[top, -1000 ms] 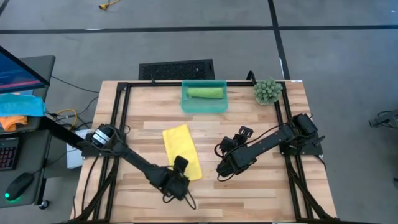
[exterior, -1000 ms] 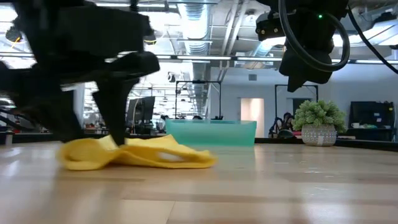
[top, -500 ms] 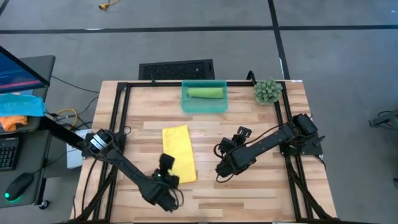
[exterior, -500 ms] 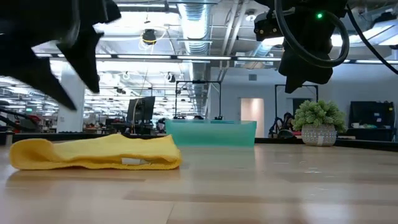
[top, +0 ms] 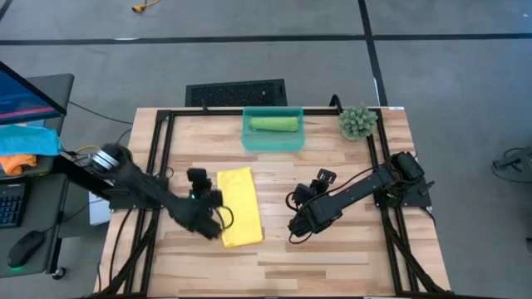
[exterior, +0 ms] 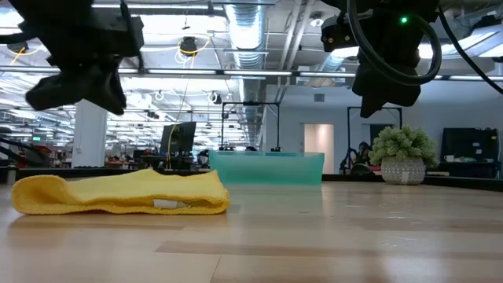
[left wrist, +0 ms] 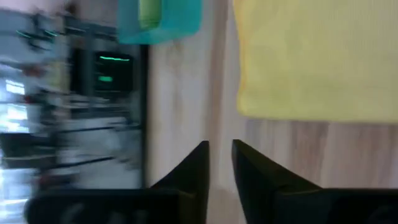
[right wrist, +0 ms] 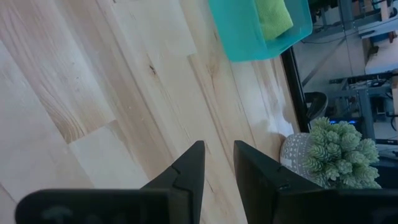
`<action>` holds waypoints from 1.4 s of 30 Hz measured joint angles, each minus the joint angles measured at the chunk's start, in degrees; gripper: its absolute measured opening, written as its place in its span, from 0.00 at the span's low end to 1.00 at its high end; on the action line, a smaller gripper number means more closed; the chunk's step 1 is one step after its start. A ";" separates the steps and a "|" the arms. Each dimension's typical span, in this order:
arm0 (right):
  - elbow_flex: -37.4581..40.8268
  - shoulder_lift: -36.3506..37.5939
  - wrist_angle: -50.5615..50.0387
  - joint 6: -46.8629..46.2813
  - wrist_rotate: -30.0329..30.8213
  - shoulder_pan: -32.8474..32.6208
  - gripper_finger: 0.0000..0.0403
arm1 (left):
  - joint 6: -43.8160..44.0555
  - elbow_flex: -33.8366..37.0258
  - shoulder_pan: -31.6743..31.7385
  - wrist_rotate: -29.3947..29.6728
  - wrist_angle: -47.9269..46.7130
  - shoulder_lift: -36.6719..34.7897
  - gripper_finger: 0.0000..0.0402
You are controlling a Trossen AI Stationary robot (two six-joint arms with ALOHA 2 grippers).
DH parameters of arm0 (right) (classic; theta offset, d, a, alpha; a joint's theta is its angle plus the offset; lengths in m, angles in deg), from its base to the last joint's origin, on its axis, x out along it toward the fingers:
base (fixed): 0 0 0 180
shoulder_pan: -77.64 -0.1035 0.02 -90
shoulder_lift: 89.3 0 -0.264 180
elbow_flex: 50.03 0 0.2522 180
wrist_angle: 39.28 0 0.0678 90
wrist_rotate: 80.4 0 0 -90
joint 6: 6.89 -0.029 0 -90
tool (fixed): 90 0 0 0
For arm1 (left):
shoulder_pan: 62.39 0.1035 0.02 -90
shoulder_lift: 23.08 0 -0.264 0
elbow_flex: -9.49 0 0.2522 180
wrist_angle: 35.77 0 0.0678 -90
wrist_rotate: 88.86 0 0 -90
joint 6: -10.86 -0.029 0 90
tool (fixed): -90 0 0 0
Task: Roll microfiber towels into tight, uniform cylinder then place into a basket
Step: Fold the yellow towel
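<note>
Halfway: green towel [top: 273,124] rolled in the basket [top: 272,142], upper centre; yellow towel [top: 237,206] lies unrolled mid-table; left claw [top: 204,184] and right claw [top: 293,202] narrowly parted, empty.

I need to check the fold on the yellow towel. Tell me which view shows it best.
The high view: nearly the whole yellow towel lies in sight, folded lengthwise. The low view shows it from the side only; the left wrist view crops it; the right wrist view misses it.

The left gripper [top: 202,199] has let go of the yellow towel [top: 237,206], now flattened, and swung from the table's front edge to the towel's left side.
</note>
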 joint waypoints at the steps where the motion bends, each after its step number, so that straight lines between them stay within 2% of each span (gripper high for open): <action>1: 0.00 0.00 0.00 0.00 0.00 0.03 0.27 | -1.53 2.35 0.99 -1.08 3.90 -3.27 0.12; 5: 0.00 0.00 0.07 0.00 0.00 0.65 0.27 | -11.11 10.75 4.47 -6.11 24.22 -15.06 0.02; 9: 0.00 -0.02 1.07 0.00 -0.07 1.70 0.27 | -20.27 18.76 9.13 -12.12 45.27 -23.10 0.01; 13: 0.00 -0.02 3.40 1.96 -0.20 2.51 0.27 | -23.03 24.61 15.44 -22.64 60.50 -24.85 0.00; 16: 0.00 -0.04 5.02 3.94 -0.41 2.60 0.27 | -23.15 27.44 19.36 -28.41 69.12 -22.28 0.00; 21: 0.00 -0.04 5.60 4.92 -0.42 2.60 0.27 | -23.67 26.93 22.53 -29.82 71.53 -14.82 0.00; 28: 0.00 -0.04 5.95 4.96 -0.52 2.60 0.27 | -25.06 22.28 23.94 -29.94 71.50 -3.42 0.00; 42: 0.00 -0.04 6.66 5.80 -0.63 2.60 0.27 | -31.53 5.95 23.97 -30.39 71.77 14.21 0.00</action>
